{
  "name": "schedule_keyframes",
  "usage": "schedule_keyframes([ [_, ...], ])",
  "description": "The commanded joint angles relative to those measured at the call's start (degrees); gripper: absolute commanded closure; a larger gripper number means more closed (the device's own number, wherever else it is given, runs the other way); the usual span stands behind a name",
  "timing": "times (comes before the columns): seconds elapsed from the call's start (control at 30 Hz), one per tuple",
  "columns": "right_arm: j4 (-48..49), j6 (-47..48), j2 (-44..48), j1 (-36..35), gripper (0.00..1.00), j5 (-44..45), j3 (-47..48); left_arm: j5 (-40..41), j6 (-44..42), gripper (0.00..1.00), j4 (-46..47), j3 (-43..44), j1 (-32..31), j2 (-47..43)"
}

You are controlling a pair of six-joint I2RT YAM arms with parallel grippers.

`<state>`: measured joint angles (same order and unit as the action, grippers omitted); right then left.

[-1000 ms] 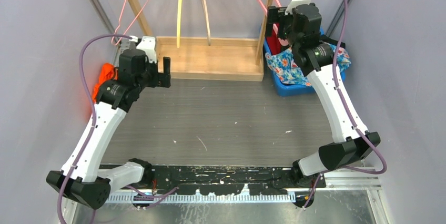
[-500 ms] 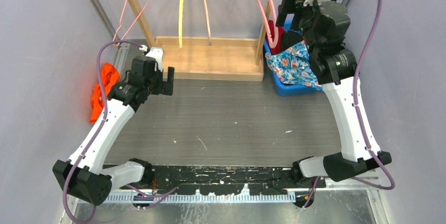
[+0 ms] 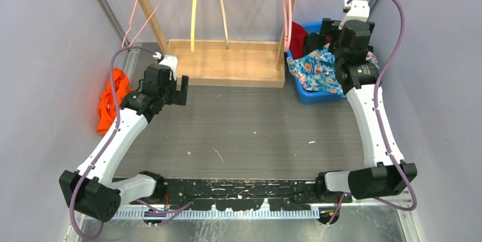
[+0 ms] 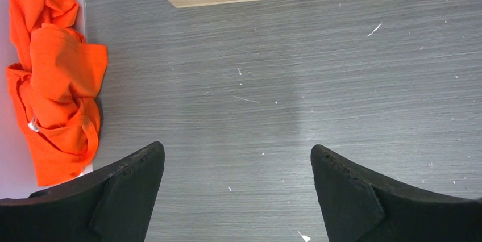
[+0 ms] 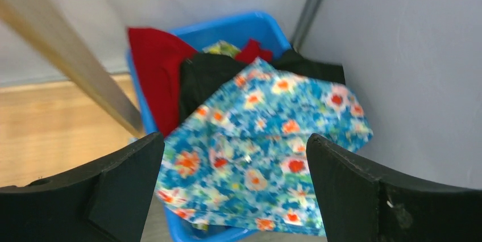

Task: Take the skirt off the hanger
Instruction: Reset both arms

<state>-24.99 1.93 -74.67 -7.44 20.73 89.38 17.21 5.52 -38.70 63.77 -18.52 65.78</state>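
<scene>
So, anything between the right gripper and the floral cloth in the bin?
Nothing; right wrist view shows the open right gripper over the floral cloth, gap bare.

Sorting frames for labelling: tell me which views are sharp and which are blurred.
Left wrist: sharp, with the grain of the table and the folds of the orange cloth crisp. Right wrist: blurred, the wooden post smeared and the floral cloth soft. Top external: sharp, evenly lit, no glare.
</scene>
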Motion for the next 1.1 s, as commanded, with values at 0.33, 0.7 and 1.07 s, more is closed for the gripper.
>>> schedule_keyframes([
  [0.33, 22.6, -4.2, -4.9, 9.5, 0.00, -18.0, -24.1, -7.6, -4.3, 0.01, 33.0, -16.6, 1.1, -3.7],
  [0.7, 23.4, -5.1, -10.6, 10.1, 0.00, -21.9, -19.0, -13.0, -3.4, 0.01, 35.8, -12.6, 3.2, 0.2],
  [1.07, 23.0, -6.0, -14.3, 10.1, 0.00, -21.4, -16.7, -2.6, 3.7, 0.01, 31.4, -7.7, 3.1, 0.4],
])
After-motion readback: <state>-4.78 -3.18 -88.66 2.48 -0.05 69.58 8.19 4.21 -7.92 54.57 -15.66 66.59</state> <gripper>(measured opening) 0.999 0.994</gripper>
